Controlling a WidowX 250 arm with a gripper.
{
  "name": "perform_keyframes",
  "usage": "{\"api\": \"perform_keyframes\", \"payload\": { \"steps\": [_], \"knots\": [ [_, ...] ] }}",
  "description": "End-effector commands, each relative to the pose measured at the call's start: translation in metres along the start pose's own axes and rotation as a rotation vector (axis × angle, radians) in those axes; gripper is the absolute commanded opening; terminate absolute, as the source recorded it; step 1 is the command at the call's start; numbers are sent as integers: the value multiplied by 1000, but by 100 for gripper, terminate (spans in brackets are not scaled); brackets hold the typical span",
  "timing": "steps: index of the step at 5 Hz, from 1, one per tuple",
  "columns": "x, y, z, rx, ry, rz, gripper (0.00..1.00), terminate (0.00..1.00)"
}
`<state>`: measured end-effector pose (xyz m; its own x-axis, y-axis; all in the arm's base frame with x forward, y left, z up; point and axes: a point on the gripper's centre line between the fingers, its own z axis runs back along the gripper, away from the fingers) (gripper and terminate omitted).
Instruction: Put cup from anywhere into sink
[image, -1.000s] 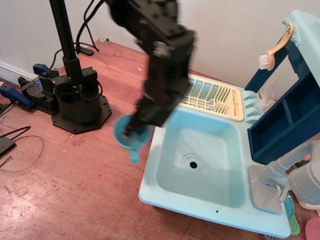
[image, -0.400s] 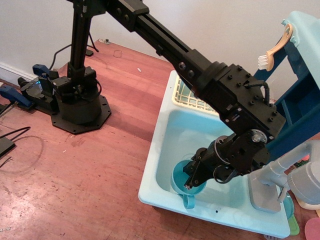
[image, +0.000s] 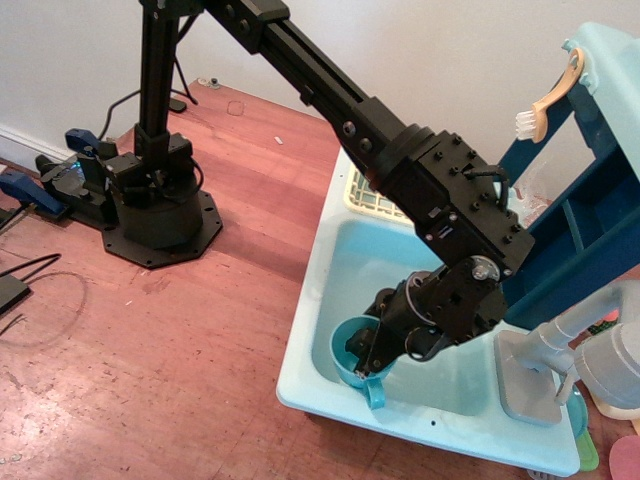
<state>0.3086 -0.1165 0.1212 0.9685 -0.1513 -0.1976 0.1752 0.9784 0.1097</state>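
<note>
The teal-blue cup (image: 350, 362) sits low inside the pale aqua sink (image: 300, 372), at the basin's front left corner. Its handle (image: 375, 393) points toward the front wall, and the cup looks slightly tilted. My gripper (image: 362, 350) reaches down into the basin and is shut on the cup's rim, with one finger inside the cup. The arm hides the drain hole and much of the basin floor. I cannot tell whether the cup rests on the floor.
A cream-yellow dish rack (image: 372, 198) peeks out behind the arm. A grey tray (image: 522, 388) and a grey faucet (image: 580, 325) stand at the right. A dark blue shelf (image: 590, 235) with a hanging brush (image: 545, 100) rises at the back right. The arm's base (image: 150, 200) stands at the left.
Earlier the gripper held the cup over the wooden table left of the sink. It swung the cup over the rim, down into the basin, then a little left toward the front corner.
</note>
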Motion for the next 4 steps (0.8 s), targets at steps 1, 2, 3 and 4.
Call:
{"api": "perform_keyframes", "payload": {
  "steps": [1,2,3,4],
  "knots": [
    [-26,22,59,49,-153,73,100,0],
    [-43,55,104,153,-207,105,100,0],
    [-51,68,153,209,-216,101,100,0],
    [-52,60,159,154,-206,74,100,0]
  ]
}}
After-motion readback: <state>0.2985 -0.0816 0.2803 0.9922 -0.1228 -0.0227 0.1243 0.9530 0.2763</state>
